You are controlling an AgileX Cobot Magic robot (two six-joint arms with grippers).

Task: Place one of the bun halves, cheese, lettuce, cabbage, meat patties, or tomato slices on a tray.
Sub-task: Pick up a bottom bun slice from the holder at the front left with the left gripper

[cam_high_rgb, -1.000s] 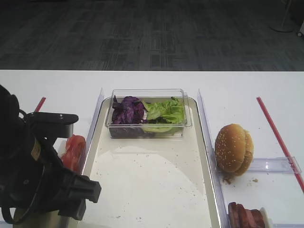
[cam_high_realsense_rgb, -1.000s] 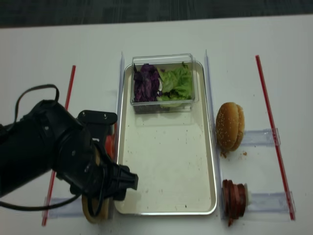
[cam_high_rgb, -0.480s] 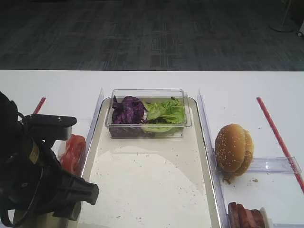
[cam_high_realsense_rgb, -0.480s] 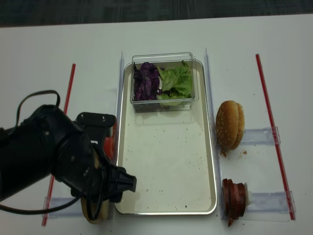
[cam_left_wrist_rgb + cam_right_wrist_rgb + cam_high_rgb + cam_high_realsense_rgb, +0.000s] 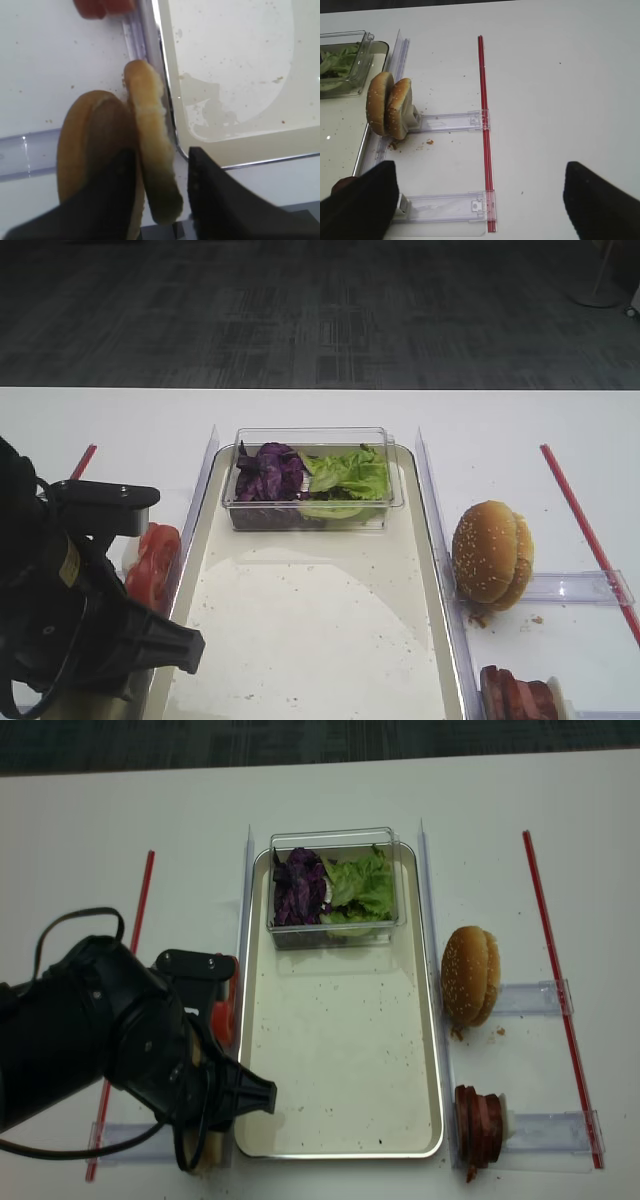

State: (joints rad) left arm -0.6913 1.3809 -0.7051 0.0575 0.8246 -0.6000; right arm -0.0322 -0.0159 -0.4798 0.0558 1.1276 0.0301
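Silver-rimmed and cream-floored, the tray (image 5: 340,1050) is lying just to the inner side of the left gripper (image 5: 162,170), its raised rim running alongside the bun halves (image 5: 150,165) so closely that the nearer half is almost touching it. The floor beyond that rim is standing bare right up to the clear box (image 5: 335,885) holding the cabbage (image 5: 298,890) and lettuce (image 5: 362,888) at the far end, so there is plenty of room to set something down. The two tan-crusted halves are standing on edge, side by side, their long axis running straight away from the wrist. The jaws are straddling the half next to the tray and are closing in on it, though I cannot tell whether they are gripping it yet. The right gripper (image 5: 480,200) is hanging well apart over the far side, fingers spread wide and holding nothing, so the left arm is plainly the nearer one. A lift clearing the rim, then a short sideways carry, looks sufficient.
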